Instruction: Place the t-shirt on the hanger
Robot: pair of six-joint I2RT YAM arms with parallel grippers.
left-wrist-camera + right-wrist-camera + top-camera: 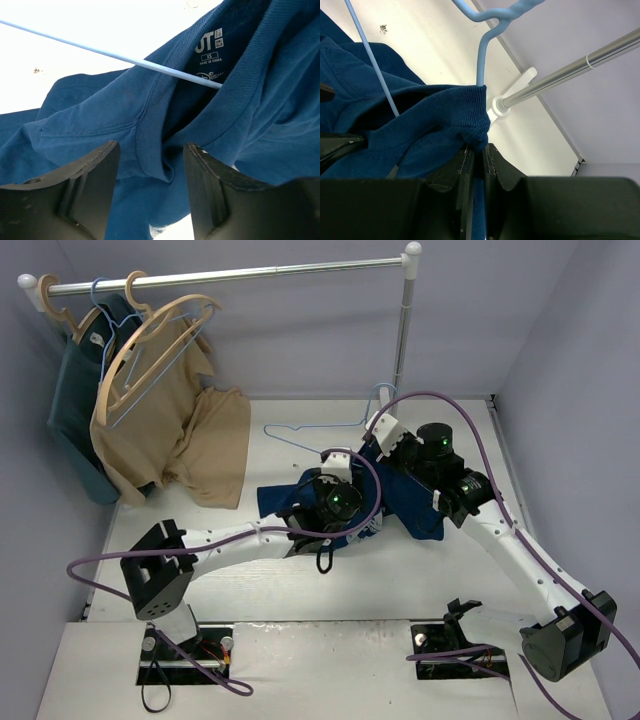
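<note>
The navy-blue t-shirt [415, 502] lies bunched in the middle of the table. The thin light-blue hanger [300, 440] lies behind it, hook toward the rack pole. In the left wrist view one hanger arm [100, 50] runs into the t-shirt's collar [150, 115] beside the label. My left gripper [335, 462] is open, and a fold of collar hangs between its fingers [151, 147]. My right gripper [383, 427] is shut on the ribbed collar edge [470, 107] just below the hanger's neck [481, 60]; its fingertips [479, 147] are pressed together on the cloth. The chest print is partly hidden.
A metal clothes rail [230, 275] on a pole [403, 330] spans the back. A tan garment [190, 440] on a wooden hanger [150, 340] and a dark teal garment [75, 410] hang at its left end. The pole's base [512, 95] is close behind my right gripper.
</note>
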